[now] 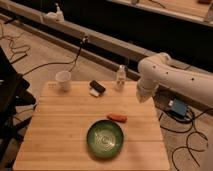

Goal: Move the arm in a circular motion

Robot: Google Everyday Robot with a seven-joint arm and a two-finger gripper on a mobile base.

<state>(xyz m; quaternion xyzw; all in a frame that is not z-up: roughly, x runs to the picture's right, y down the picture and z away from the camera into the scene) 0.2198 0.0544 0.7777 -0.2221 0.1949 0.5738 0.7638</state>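
Over there, white arm [172,76] bent above wooden table's [60,130] right edge, gripper [143,97] clenched on nothing, green bowl [105,138] below.

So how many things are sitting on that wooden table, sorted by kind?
Bowl, green: 1
Cup, white: 1
Small bottle: 1
Black and white packet: 1
Orange carrot-like piece: 1
Total: 5
The arm hangs over the table's right edge, its gripper shut, holding nothing.
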